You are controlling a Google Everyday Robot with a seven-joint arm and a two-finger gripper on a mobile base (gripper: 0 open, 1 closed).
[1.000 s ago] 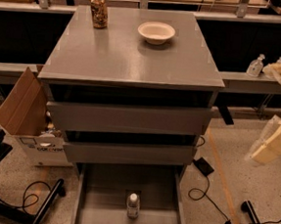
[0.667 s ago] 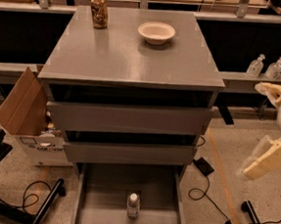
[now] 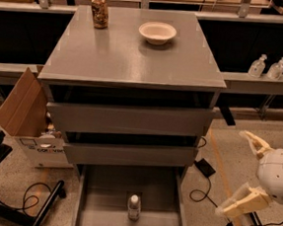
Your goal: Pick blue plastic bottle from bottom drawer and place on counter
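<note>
The blue plastic bottle [image 3: 134,207] stands upright with its white cap up on the floor of the open bottom drawer [image 3: 105,191], near the middle. The counter [image 3: 136,55] is the glossy grey slab on top of the cabinet. My gripper [image 3: 245,174] is at the lower right, beside the cabinet and well right of the drawer. Its two cream fingers [image 3: 254,143] are spread wide apart and hold nothing.
A brown patterned can [image 3: 99,11] and a white bowl [image 3: 157,32] stand at the back of the counter. Two pump bottles [image 3: 267,67] sit on a ledge at right. A cardboard box [image 3: 29,120] stands left of the cabinet. Cables [image 3: 201,189] lie on the floor.
My gripper has moved down and slightly left, from beside the ledge to the level of the lower drawers. The bottle and the drawer have not moved.
</note>
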